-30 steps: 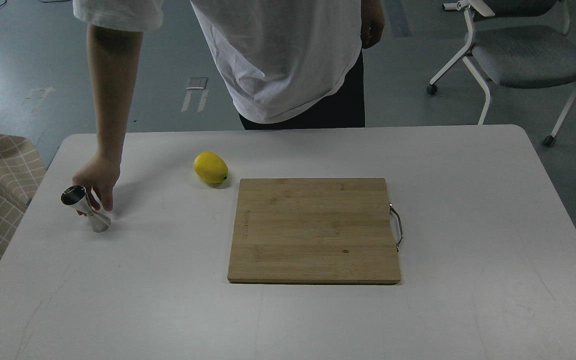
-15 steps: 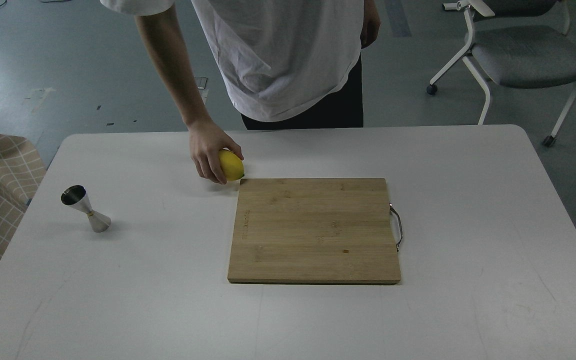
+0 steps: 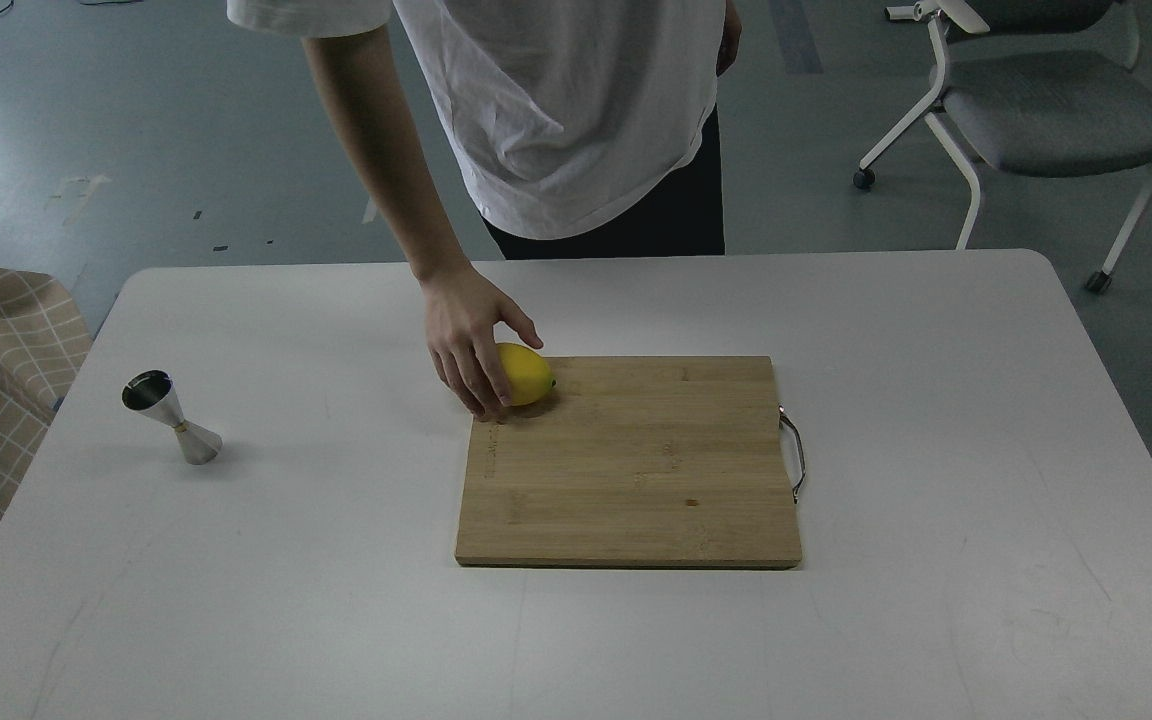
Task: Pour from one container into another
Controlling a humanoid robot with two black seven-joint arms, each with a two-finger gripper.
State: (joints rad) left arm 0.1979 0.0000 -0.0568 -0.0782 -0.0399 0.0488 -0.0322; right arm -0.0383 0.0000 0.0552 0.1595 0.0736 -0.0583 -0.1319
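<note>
Steel jigger (image 3: 171, 417) stood upright at left of frame on the white surface (image 3: 936, 620), wide mouth up, well apart from everything else; probably parked there in the open to leave room for an approach. No tumbler anywhere in view, so nothing yet to pour from. Neither robot arm in frame either, so no telling whether the fingers were spread or pressed together. At centre, a wooden board (image 3: 636, 480) lay flat, metal handle toward the right. A person's hand (image 3: 471, 345), reaching down from the top of frame, curled over a lemon (image 3: 526, 374) at the board's upper-left corner, seemingly setting it there as part of laying out the scene. Judged as setup only: pouring not begun, one container missing. Empty chair (image 3: 1046, 110) at upper right, off the surface.
</note>
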